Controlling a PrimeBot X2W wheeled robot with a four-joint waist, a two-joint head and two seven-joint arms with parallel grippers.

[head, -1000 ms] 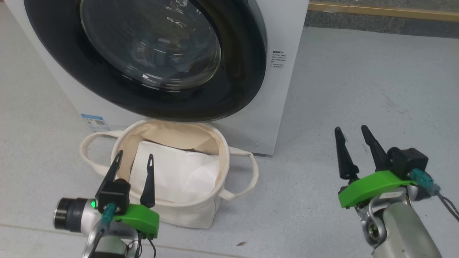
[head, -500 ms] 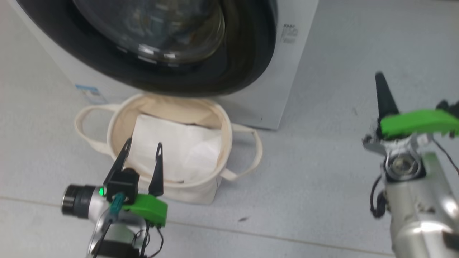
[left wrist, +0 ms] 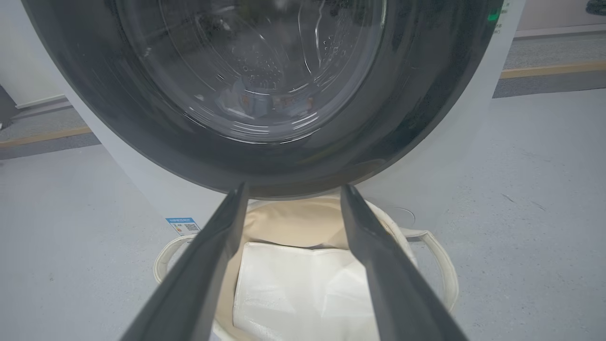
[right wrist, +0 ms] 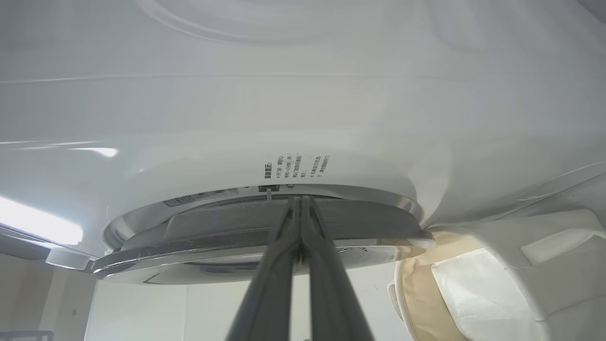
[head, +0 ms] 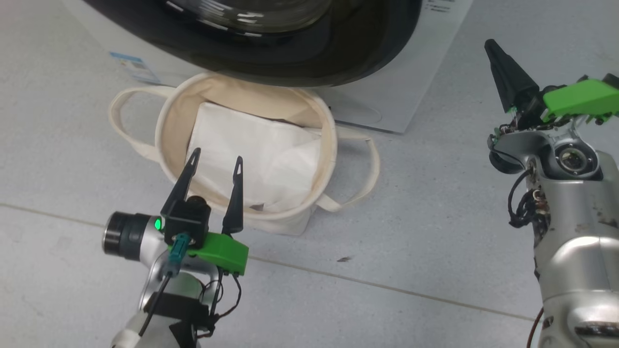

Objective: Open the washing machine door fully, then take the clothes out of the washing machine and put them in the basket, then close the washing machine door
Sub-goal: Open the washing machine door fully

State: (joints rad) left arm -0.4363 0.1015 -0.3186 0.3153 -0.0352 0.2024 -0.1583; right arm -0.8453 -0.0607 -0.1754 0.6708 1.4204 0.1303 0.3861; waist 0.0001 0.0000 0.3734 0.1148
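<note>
The washing machine door, with its black rim and glass dome, stands slightly ajar on the white washing machine. Through the glass a pale blue patch shows dimly, seemingly the clothes. The cream basket stands on the floor right under the door. My left gripper hangs open over the basket's near rim with nothing between its fingers. My right gripper is shut and empty, to the right of the machine. In the right wrist view its joined tips point at the gap between the door's rim and the machine's front.
A folded white sheet lies in the basket. A small blue label sits low on the machine's front. Grey floor spreads to the right of the basket and in front of it. A floor seam runs across it.
The head camera has tilted down, shifting the whole picture. My right gripper has shut and moved toward the door's right edge. The left gripper stays open over the basket.
</note>
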